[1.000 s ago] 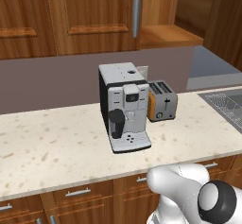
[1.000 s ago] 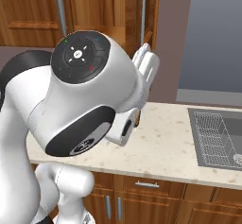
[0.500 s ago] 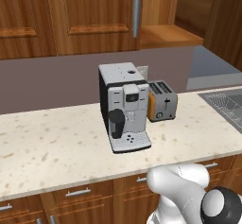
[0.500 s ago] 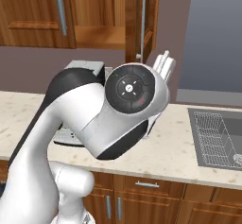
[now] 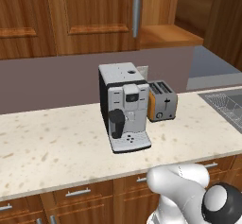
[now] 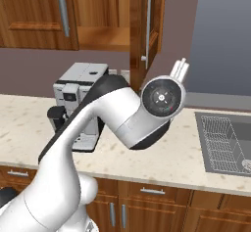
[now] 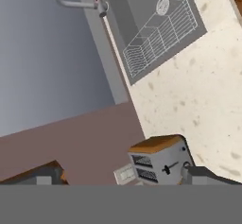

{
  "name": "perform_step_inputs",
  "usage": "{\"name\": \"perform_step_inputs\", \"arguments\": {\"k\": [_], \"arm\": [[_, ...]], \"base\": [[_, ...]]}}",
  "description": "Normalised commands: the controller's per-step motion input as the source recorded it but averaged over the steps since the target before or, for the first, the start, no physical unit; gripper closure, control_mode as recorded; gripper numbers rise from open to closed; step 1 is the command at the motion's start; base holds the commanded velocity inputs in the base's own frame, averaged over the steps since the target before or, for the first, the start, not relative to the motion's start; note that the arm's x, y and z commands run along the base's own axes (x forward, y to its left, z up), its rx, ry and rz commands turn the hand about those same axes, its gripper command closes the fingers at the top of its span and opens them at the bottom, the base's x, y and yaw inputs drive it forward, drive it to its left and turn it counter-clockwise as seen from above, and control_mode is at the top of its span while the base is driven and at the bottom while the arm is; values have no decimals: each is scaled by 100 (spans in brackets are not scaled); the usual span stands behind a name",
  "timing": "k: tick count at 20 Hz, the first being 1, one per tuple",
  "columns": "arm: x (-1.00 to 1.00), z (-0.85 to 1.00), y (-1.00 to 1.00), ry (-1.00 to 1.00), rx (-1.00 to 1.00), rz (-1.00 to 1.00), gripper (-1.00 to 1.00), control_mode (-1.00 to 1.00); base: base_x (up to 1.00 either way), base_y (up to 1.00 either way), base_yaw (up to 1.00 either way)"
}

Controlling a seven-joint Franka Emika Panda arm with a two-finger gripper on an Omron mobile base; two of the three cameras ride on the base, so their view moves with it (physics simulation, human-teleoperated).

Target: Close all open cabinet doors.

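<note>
The claw [image 6: 180,70] was raised above the worktop [image 6: 162,160], at the end of the white arm that bent up and over from the lower left of the right base view. It sat just right of the open cabinet door [image 6: 147,28], near the lower end of that door's long silver bar handle [image 6: 145,23], without clearly touching it. Two pale slim fingers [image 6: 178,69] poked up and to the right from the round wrist, close together; whether the claw was clenched or released could not be told. In the hand view its two dark tips barely rose at the bottom edge.

The open cabinet door stood swung out from the upper cabinets, edge-on toward the camera, with a bare wooden shelf [image 6: 103,37] visible to its left. Further left of the open door, a closed cabinet door [image 6: 37,13] with its own vertical bar handle lay flush with the cabinet front.

Below the open door, a grey and black coffee machine [image 5: 123,106] stood on the speckled worktop. A silver toaster with orange sides [image 5: 161,100] stood just beside the coffee machine, near the wall. Well to the right of the open door, a steel sink with a wire rack [image 6: 224,143] was set into the worktop, and a faucet [image 7: 78,1] rose behind the sink
</note>
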Motion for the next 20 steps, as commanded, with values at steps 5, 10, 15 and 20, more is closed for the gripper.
{"name": "perform_step_inputs", "arguments": {"k": [5, 10, 15, 20], "arm": [[42, 18, -39, 7, 7, 21, -100, -100], [29, 15, -28, -1, 16, 30, -100, -100], [38, 5, -13, -10, 20, 32, -100, -100], [40, 1, -11, -12, 16, 28, -100, -100]], "base": [[0, 0, 0], [0, 0, 0], [0, 0, 0], [0, 0, 0]]}}
